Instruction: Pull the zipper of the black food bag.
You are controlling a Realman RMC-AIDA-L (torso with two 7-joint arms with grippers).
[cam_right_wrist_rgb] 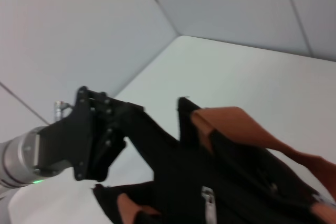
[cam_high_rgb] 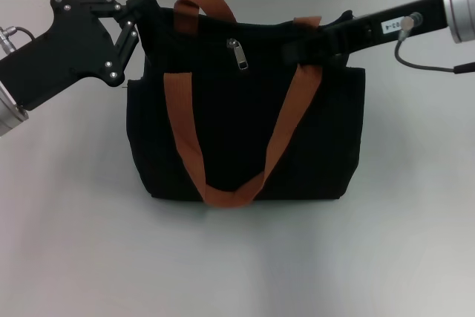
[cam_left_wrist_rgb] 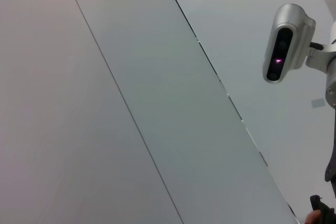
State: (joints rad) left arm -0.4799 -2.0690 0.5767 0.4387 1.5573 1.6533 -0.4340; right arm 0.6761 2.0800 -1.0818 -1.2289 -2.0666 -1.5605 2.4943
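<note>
You are bracing the black food bag, its orange handles draped nearest you, left gripper pinching its far left top corner, right gripper shut but empty over its right side, so next something must grasp the zipper between them.

The black food bag is plain black fabric with rust-orange strap handles. The zipper has a silver metal pull tab on a black track. Both grippers, left gripper and right gripper, are matte black; their arm cuffs are silver. The table is plain white.
</note>
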